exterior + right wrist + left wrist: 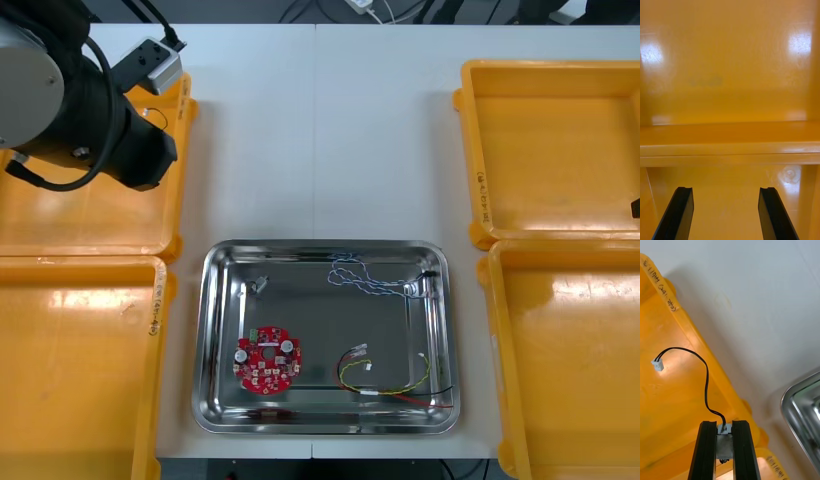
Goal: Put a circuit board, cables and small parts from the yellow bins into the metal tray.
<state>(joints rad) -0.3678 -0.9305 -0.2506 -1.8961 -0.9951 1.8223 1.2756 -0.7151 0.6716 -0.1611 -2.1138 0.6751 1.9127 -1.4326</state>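
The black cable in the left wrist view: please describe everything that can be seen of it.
The black cable is thin and glossy. One end carries a small white plug. The other end, a small metal part, is clamped between the fingers of the left gripper. From there the cable rises in an arch over the floor of a yellow bin, not far from the metal tray. I cannot tell whether the plug touches the bin.

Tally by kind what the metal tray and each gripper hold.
Round red circuit board: 1
Cables: 3; twisted blue and white cable, red and yellow cable in shiny metal tray; black cable in shut left gripper over a left yellow bin
Small metal part: 1
Open right gripper, over a right yellow bin: 0
Total: 5
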